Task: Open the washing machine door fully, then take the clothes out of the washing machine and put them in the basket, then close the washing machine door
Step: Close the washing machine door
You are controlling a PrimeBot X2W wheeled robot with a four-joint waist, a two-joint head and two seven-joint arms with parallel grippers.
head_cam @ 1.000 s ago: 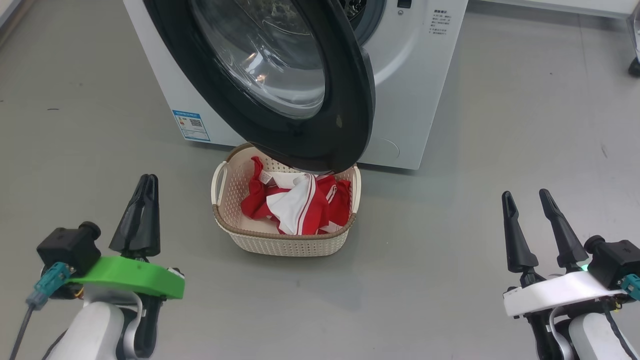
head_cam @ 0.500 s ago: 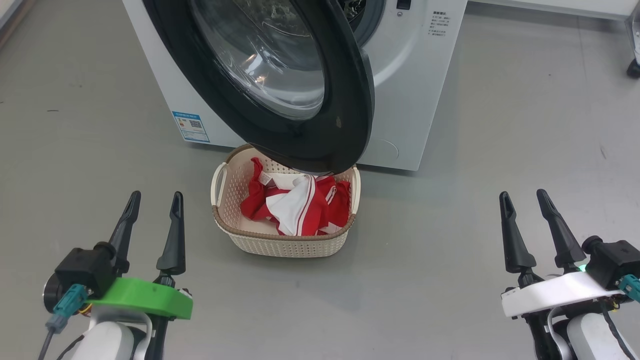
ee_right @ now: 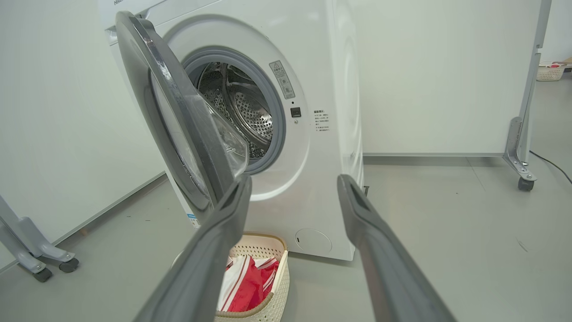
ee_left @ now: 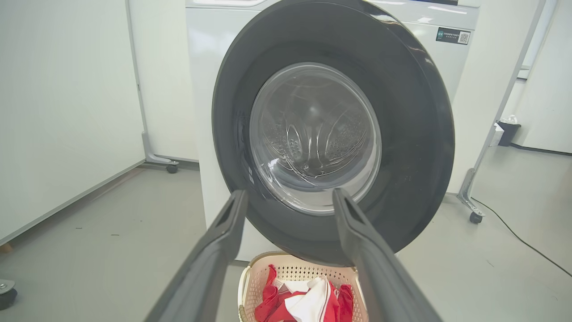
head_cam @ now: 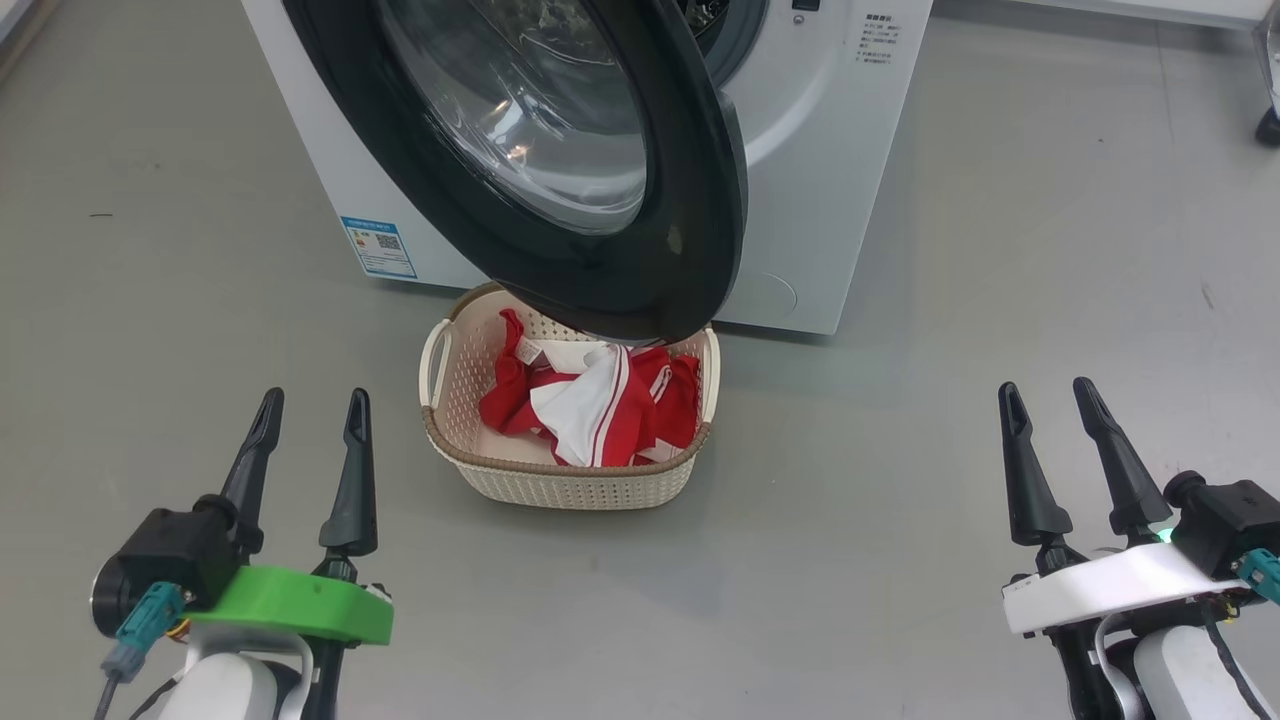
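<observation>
The left gripper (head_cam: 314, 395), two long dark fingers on a green mount, is held high above the grey floor (head_cam: 150, 300). Its fingers are spread wide and grip nothing. Ahead of it and to its right sits the small cream perforated plastic basket (head_cam: 560, 480) with a brown woven-look rim. It holds the crumpled red fabric clothes with white panels and stripes (head_cam: 600, 405).

Over the basket's far edge hangs the large round washing machine door (head_cam: 560, 150), a glossy black rim around a bulging clear glass centre, swung partly open. In the left wrist view the door stands straight beyond that gripper's fingertips. Behind the door stands the big white front-loading washing machine (head_cam: 820, 150). The right wrist view shows its perforated steel drum (ee_right: 243, 112) inside the grey gasket.

The right gripper (head_cam: 1046, 388), on a white mount, is well apart from the basket, which lies ahead and to its left. Its fingers are parted and grip nothing.
</observation>
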